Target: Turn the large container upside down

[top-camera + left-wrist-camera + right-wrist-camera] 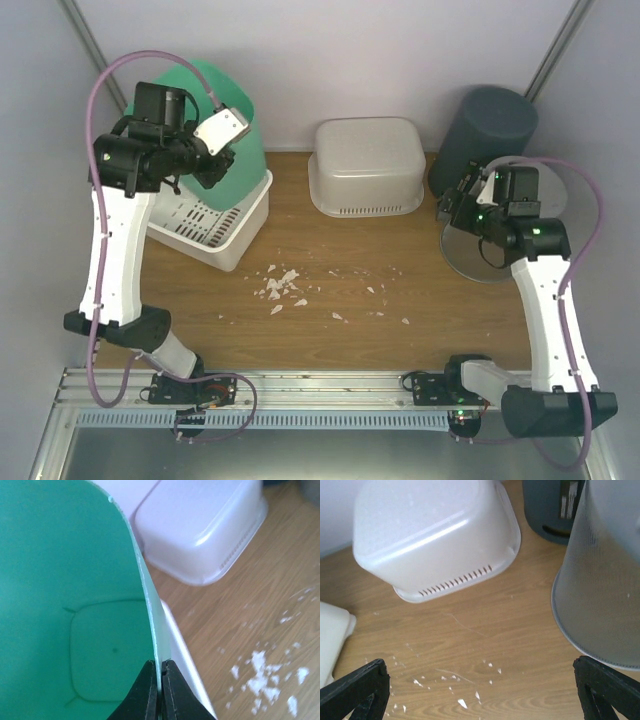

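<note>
The left pincer point(160, 681) is pressed together on the thin edge of the green container point(75, 580). One black finger is on the inside of the wall and one is on the outside. The container is smooth green plastic. Its wall bends in a soft curve, and its bottom is a square with round corners. We can look right down into it, so its open side faces the left wrist camera. It sits at the far left of the worktop point(350, 270), at the white basket point(215, 225). The arm hides just how it rests there. The basket is hard white plastic with rows of slots in its bottom.

The right pincer point(480, 695) is spread wide and holds nothing. It hangs over the right side of the worktop. Just beside it, to the right, is a frosted bin point(605, 580) that is round and a bit see-through, and it is upside down. Behind that, in the far right corner, stands a dark grey bin point(485, 135) with a round shape.

In the far middle is a white tub point(366, 165), also upside down. It is shiny, with round corners and a row of little slits near its rim. The worktop is brown wood with fine lines. White crumbs point(283, 285) lie scattered on it in the middle.
</note>
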Action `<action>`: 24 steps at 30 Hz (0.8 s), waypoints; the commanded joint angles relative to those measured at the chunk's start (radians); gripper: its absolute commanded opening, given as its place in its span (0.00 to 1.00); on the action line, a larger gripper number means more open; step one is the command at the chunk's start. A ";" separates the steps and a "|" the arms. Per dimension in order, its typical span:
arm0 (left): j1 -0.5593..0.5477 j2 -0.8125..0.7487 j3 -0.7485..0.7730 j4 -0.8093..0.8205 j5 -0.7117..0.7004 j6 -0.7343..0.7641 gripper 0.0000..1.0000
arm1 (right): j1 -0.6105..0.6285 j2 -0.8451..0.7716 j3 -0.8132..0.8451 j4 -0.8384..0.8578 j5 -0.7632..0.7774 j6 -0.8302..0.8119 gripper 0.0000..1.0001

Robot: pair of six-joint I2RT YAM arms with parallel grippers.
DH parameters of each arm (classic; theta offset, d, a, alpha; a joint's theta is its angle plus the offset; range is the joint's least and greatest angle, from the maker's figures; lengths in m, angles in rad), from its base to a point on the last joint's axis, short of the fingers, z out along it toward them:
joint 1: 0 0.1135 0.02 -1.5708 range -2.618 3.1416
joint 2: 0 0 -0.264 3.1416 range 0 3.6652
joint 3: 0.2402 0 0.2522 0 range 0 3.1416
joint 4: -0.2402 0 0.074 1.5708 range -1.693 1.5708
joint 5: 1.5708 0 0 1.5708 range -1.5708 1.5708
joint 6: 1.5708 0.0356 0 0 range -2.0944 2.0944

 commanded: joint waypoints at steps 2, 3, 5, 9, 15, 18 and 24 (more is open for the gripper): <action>0.001 -0.089 0.007 0.272 0.428 -0.089 0.00 | 0.007 -0.023 0.163 -0.010 0.067 -0.008 1.00; 0.001 -0.098 -0.017 0.332 0.515 -0.129 0.00 | 0.007 -0.018 0.198 -0.028 0.085 -0.014 1.00; 0.001 -0.117 -0.079 0.471 0.672 -0.246 0.00 | 0.007 -0.002 0.286 -0.075 0.124 -0.026 1.00; 0.001 -0.140 -0.268 0.817 0.948 -0.581 0.00 | 0.007 0.018 0.454 -0.166 0.221 -0.040 1.00; -0.037 -0.068 -0.409 1.346 1.110 -1.127 0.00 | 0.007 0.017 0.639 -0.245 0.287 -0.007 1.00; -0.069 -0.060 -0.545 1.617 1.119 -1.356 0.00 | 0.008 0.018 0.683 -0.302 0.226 0.004 1.00; -0.117 -0.020 -0.728 2.017 1.112 -1.731 0.00 | 0.007 -0.065 0.556 -0.311 -0.082 0.036 1.00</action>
